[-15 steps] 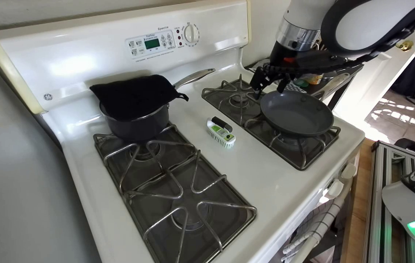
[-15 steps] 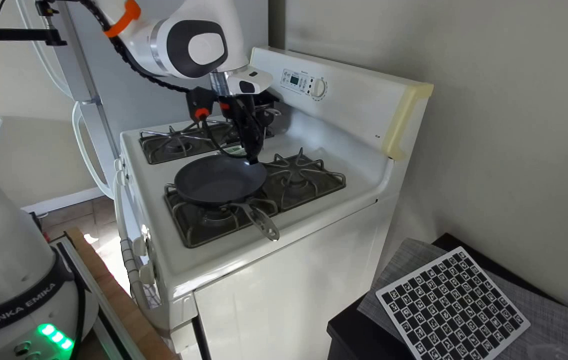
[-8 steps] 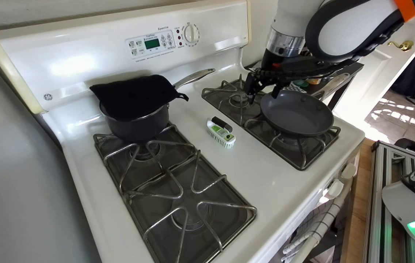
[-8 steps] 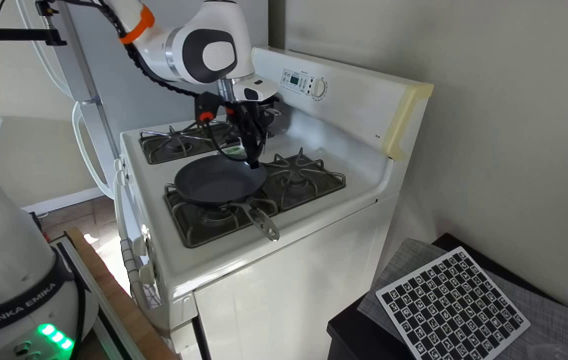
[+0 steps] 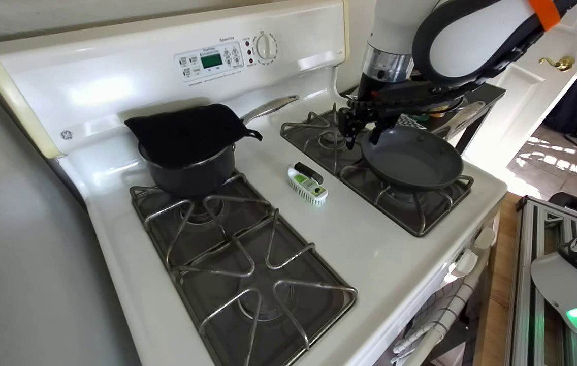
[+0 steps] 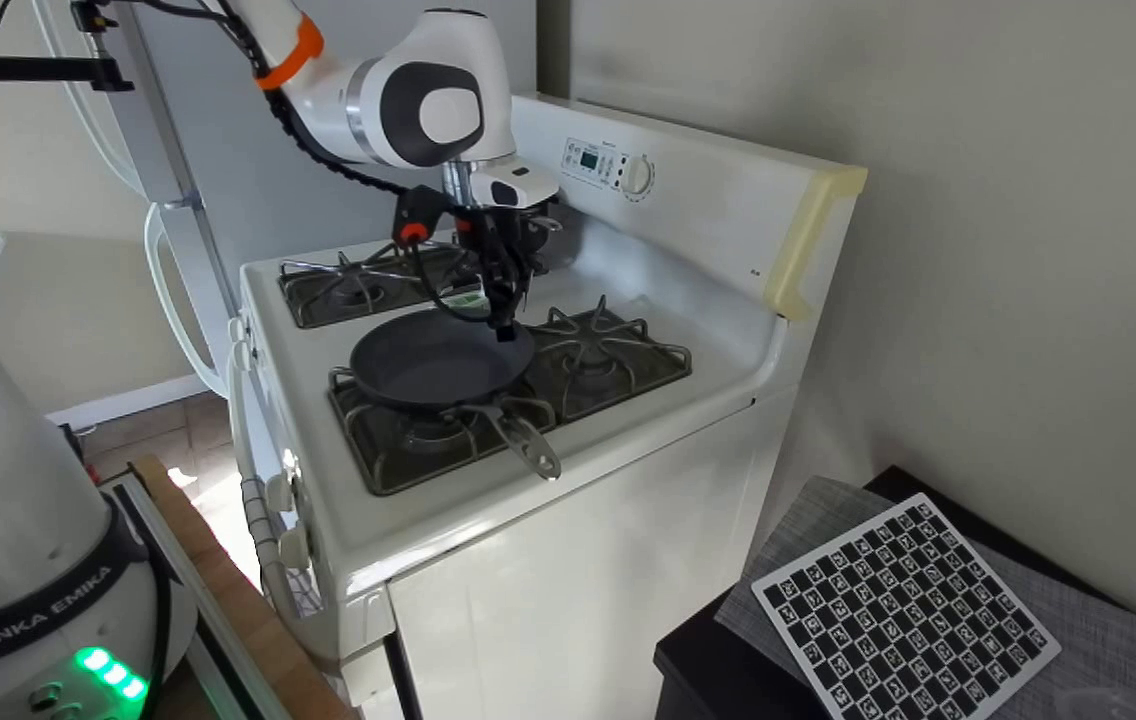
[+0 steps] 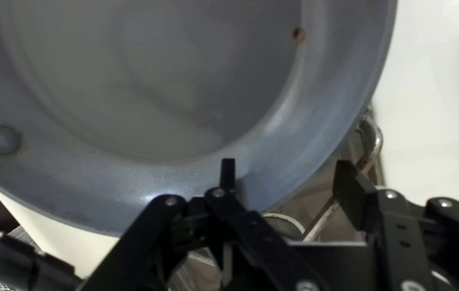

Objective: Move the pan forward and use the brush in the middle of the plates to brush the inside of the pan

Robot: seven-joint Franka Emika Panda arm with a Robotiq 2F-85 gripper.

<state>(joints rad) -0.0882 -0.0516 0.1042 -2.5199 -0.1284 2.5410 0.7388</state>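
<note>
Pan sits on the front plate; my fingers are parted astride its rim, contact unclear. Forward move, I judge, pending. Brush lies between the plates, not yet taken; brushing all remains.

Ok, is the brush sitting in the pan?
No, the brush lies on the white stovetop, with a visible gap between it and the pan.

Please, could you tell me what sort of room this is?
Most likely a kitchen: I see a stove, with a pot and a pan standing on it.
</note>
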